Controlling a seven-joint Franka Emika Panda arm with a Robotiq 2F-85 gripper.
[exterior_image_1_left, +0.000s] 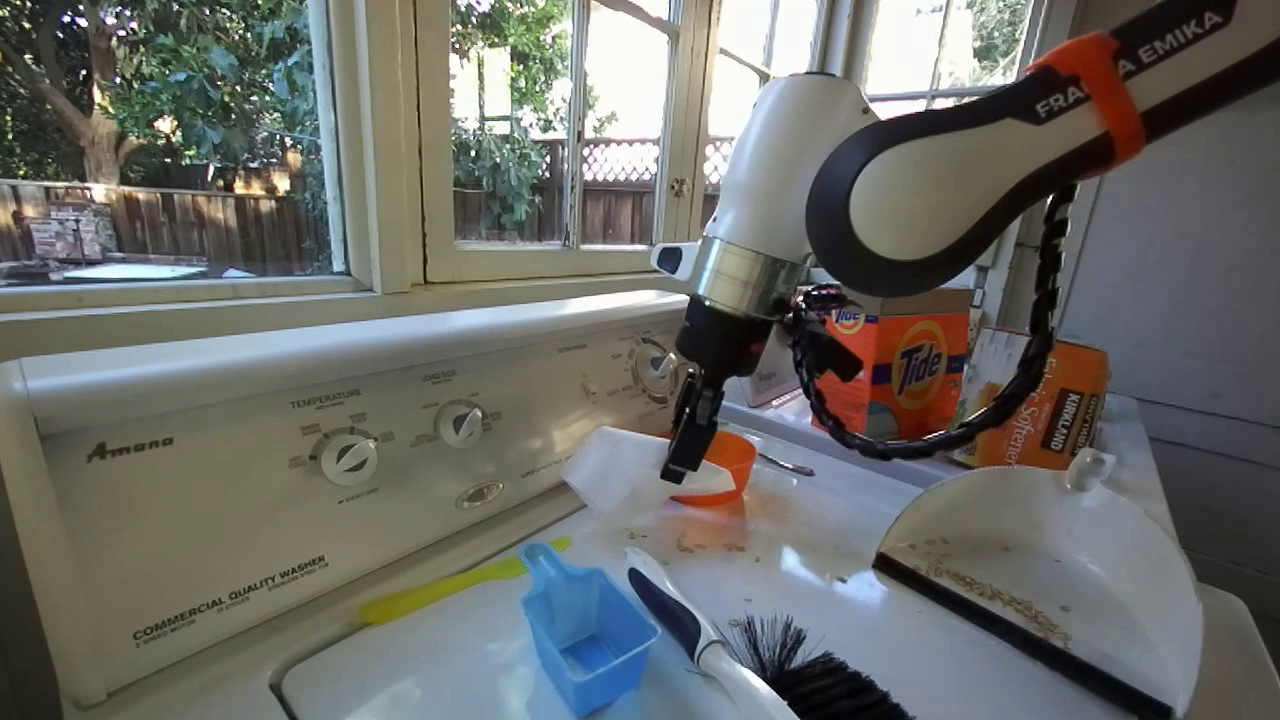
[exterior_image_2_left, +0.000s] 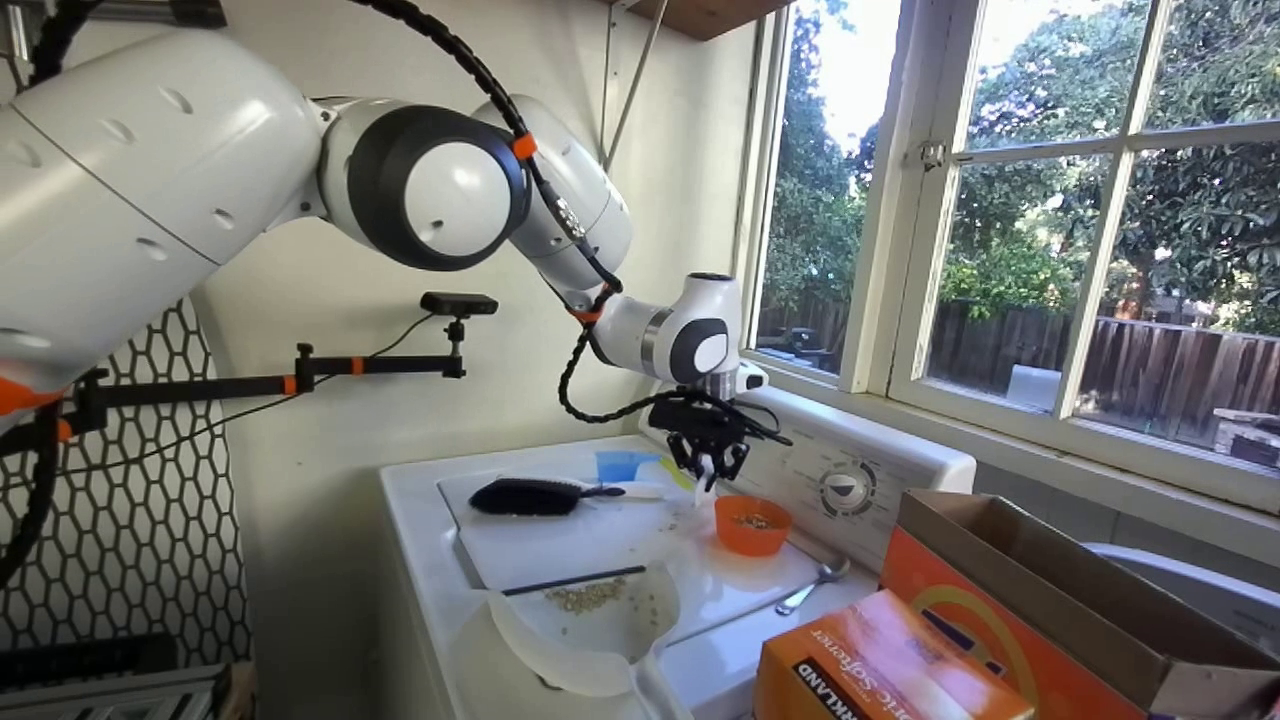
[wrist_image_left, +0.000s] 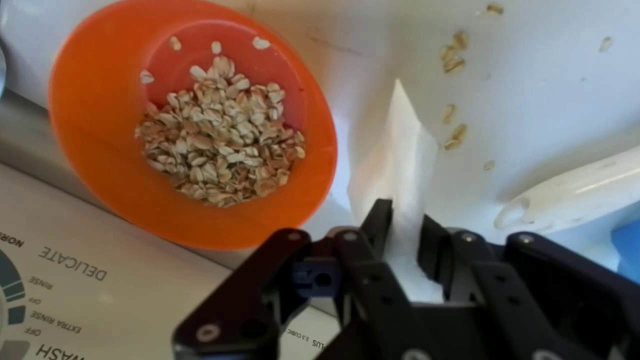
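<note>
My gripper (exterior_image_1_left: 677, 470) is shut on a thin white sheet (exterior_image_1_left: 615, 470), low over the washer top. In the wrist view the sheet (wrist_image_left: 400, 165) stands folded between the two black fingers (wrist_image_left: 377, 220) and tapers to a point beyond them. Whether its lower edge touches the washer cannot be told. Close beside it is an orange cup (wrist_image_left: 95, 115) with a heap of oat flakes (wrist_image_left: 225, 140) inside. In an exterior view the sheet partly covers the cup (exterior_image_1_left: 735, 465). Several loose flakes (wrist_image_left: 453, 135) lie on the washer on the sheet's other side.
The washer's control panel (exterior_image_1_left: 250, 520) rises behind. Around the gripper lie a blue scoop (exterior_image_1_left: 590, 640), a yellow utensil (exterior_image_1_left: 450, 588), a brush (exterior_image_1_left: 690, 620), a spoon (exterior_image_2_left: 815, 583) and a white dustpan (exterior_image_1_left: 1090, 560) holding flakes. A Tide box (exterior_image_1_left: 915, 360) and a Kirkland box (exterior_image_1_left: 1050, 400) stand nearby.
</note>
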